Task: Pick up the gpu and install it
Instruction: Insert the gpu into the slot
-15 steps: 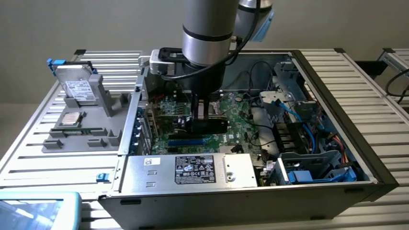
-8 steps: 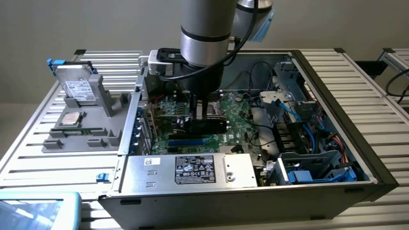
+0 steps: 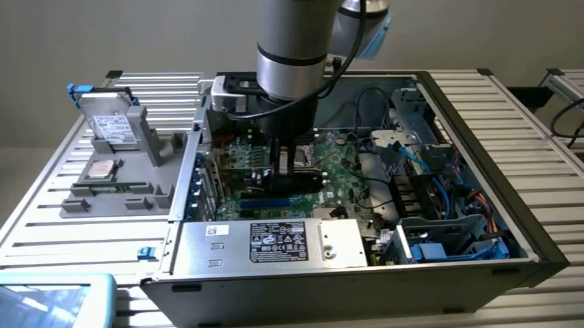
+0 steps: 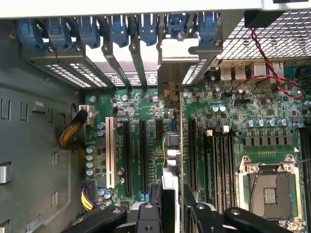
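Status: clamped on the gpu (image 4: 172,155) with the gripper (image 4: 171,206), pinching the card near its middle. Holding it edge-on, low over the motherboard (image 4: 141,107), parallel to the long black expansion slots (image 4: 144,155) mid-board, with the silver bracket (image 4: 177,51) up against the blue-latched slot covers (image 4: 116,63) at the board's rear edge. Can't tell whether seated yet; can't see the slot underneath past the card.

Risk one: pressing down slightly off-line and jamming the edge connector beside the slot or onto nearby capacitors (image 4: 215,108). Risk two: snagging the bracket tab on those covers and tilting the card. Risk three: slipping in the grip.
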Robot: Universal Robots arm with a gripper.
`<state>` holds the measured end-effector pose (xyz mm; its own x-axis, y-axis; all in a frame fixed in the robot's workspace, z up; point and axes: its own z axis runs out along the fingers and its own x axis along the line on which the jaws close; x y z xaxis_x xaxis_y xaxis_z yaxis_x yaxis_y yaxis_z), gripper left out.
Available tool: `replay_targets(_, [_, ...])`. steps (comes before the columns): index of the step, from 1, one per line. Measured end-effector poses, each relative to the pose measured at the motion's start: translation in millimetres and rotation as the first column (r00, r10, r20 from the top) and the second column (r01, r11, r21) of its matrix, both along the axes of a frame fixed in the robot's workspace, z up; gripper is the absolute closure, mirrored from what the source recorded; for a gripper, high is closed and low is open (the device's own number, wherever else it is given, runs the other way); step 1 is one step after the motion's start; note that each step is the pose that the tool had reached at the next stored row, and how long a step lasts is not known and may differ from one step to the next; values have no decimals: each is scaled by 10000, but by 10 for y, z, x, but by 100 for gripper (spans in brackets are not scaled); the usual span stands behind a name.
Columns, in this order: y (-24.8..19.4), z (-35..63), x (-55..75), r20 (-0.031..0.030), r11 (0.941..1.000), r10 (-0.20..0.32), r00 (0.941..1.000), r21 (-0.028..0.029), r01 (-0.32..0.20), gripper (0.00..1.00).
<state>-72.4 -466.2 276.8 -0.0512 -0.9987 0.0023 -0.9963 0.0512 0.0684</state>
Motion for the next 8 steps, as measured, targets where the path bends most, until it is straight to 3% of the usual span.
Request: replay_targets(8, [0, -78, -22, -12, 10000, -1, 10000, -1, 1, 72])
